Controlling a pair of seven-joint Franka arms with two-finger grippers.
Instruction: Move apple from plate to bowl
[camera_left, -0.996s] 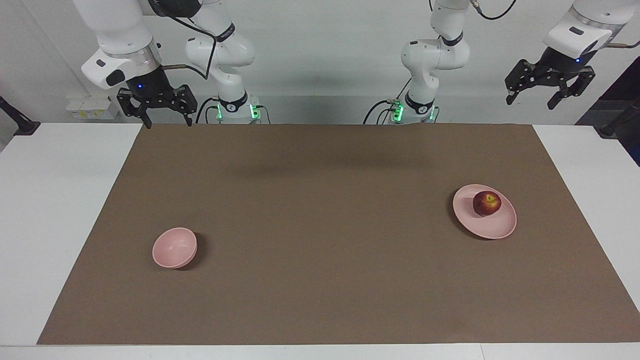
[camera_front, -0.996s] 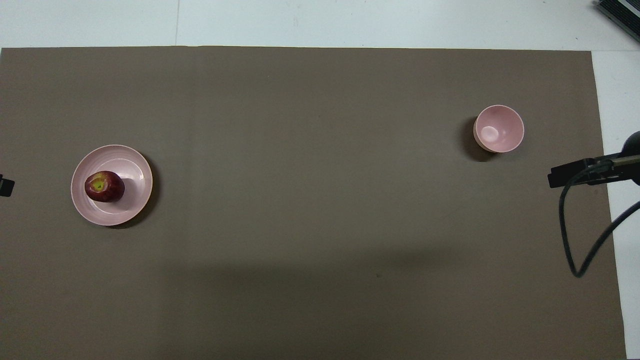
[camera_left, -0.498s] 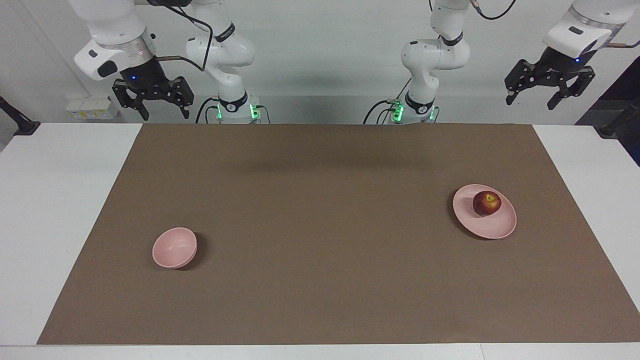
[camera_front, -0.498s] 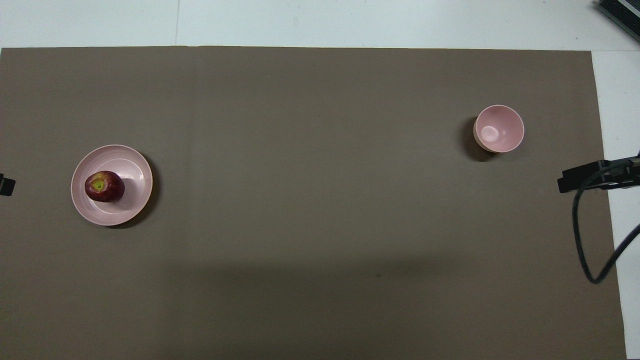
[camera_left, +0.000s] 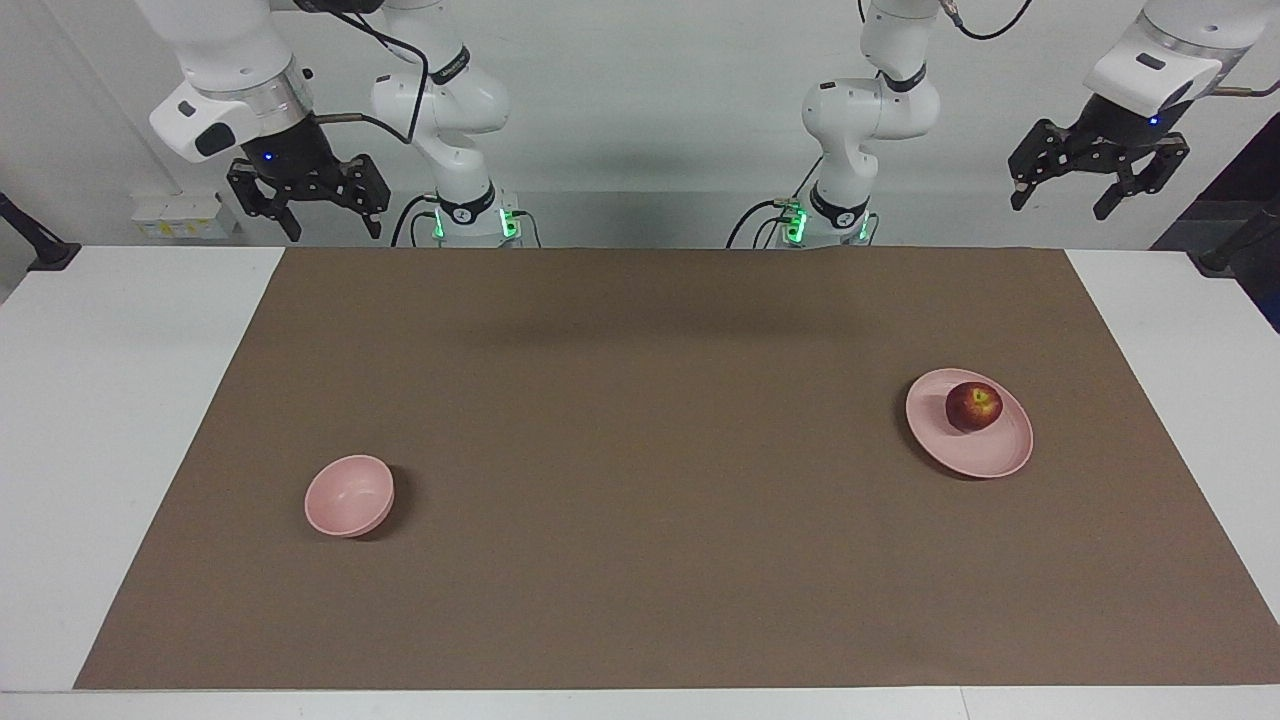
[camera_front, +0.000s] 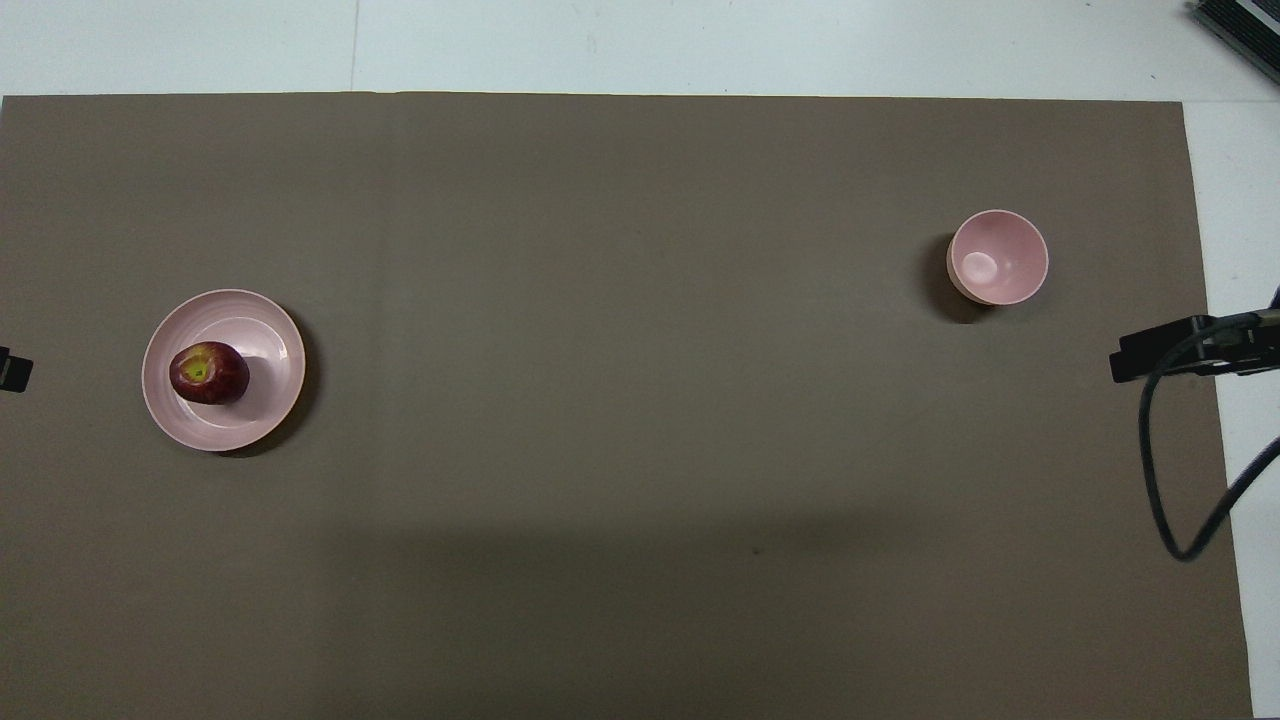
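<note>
Currently the apple (camera_left: 974, 406) sits on the plate (camera_left: 985, 458), resting toward the plate's edge that lies nearer the left arm's end of the desk (camera_left: 130, 400) rather than at its middle. Its stem end, marked by a yellowish patch, points up and slightly away from the robots, so the patch shows plainly from above (camera_front: 208, 372); the fruit is close to round, and no long axis can be made out. One apple, one plate (camera_front: 262, 330) and one bowl (camera_left: 349, 496) are on the desk, all on a single brown mat (camera_left: 640, 420) that covers most of the white top. The plate lies toward the left arm's end and the bowl (camera_front: 998, 257) toward the right arm's end, well apart from each other, with the bowl a little farther from the robots than the plate. The bowl stands upright and holds nothing. Two arms are present, each with one gripper. The left gripper (camera_left: 1063, 196) hangs high in the air over the desk's edge nearest the robots at the left arm's end, its two fingers spread wide with nothing between them; the apple is well apart from it, low on the plate and farther out on the desk. The right gripper (camera_left: 333, 230) hangs likewise high over the corner of the mat nearest the robots at the right arm's end, fingers also spread wide and carrying nothing, well apart from the bowl.
</note>
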